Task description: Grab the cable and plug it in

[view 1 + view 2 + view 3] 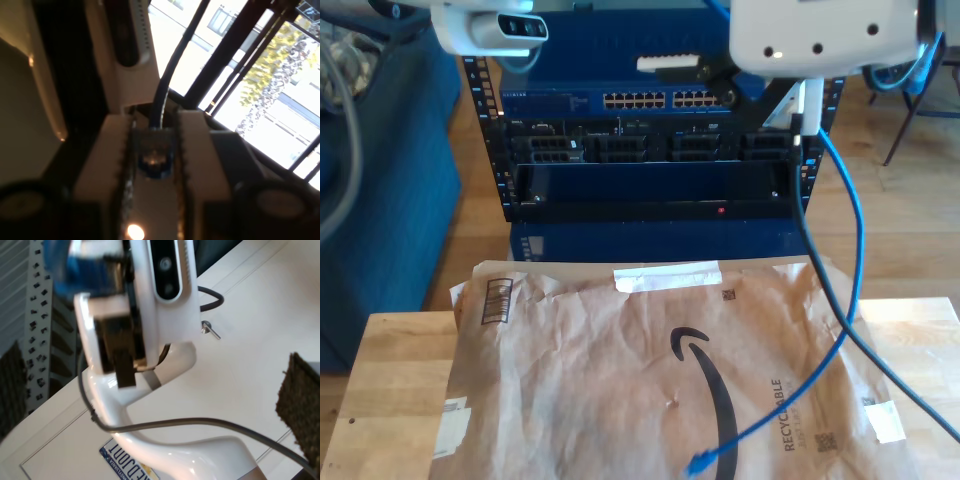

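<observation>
Plug clamped, port not yet reached; misalignment likely.
First wrist view: first gripper (152,150) shut on cable (165,95) plug. Second wrist view: second gripper jaws unreadable. Exterior view: cable (850,250) dangling right, loose end near on brown paper (620,370); could snag.

Thin bright-blue ethernet cable (851,262): upper end hidden behind white arm housing (825,35) above the black server rack (650,150); rack port labels too small to read. Second wrist view: blurred blue block (82,267) beside white arm casing (160,295), identity unclear. Brown paper sheet (620,390) cut off below.
</observation>
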### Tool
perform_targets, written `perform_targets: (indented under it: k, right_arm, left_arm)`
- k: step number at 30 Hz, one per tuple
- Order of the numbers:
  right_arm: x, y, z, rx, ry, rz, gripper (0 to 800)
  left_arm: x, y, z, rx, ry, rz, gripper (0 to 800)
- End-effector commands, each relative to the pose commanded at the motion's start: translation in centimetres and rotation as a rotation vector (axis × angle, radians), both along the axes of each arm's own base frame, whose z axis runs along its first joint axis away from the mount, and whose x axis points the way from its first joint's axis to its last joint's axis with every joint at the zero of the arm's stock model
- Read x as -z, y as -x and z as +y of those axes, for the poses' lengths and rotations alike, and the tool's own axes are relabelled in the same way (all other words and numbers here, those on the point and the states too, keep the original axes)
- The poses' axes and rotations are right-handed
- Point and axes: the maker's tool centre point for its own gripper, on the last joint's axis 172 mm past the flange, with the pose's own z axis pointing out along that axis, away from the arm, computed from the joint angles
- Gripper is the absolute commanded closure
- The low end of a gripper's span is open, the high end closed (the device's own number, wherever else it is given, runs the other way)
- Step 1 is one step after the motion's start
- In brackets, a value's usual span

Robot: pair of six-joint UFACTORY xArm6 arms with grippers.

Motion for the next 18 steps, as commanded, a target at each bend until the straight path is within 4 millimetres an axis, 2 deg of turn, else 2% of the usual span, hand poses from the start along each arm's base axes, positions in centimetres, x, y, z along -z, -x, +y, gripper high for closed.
perform_targets:
  k: [4, 9, 14, 18]
  right_arm:
    - [0.0, 0.4, 0.2, -0.013, 0.001, 0.004, 107]
    - [0.0, 0.4, 0.3, -0.014, 0.001, 0.006, 155]
    - [-0.1, 0.5, 0.2, -0.013, -0.002, 0.003, 183]
    - [0.0, 0.4, 0.2, -0.013, -0.001, 0.006, 211]
  left_arm:
    - [0.1, 0.1, 0.0, 0.005, 0.0, 0.003, 768]
    - [0.0, 1.1, -0.2, 0.044, 0.005, 0.003, 768]
    - [1.9, 2.3, -1.4, 0.094, -0.064, 0.015, 767]
    - [1.9, 2.6, -1.7, 0.105, -0.066, 0.012, 767]
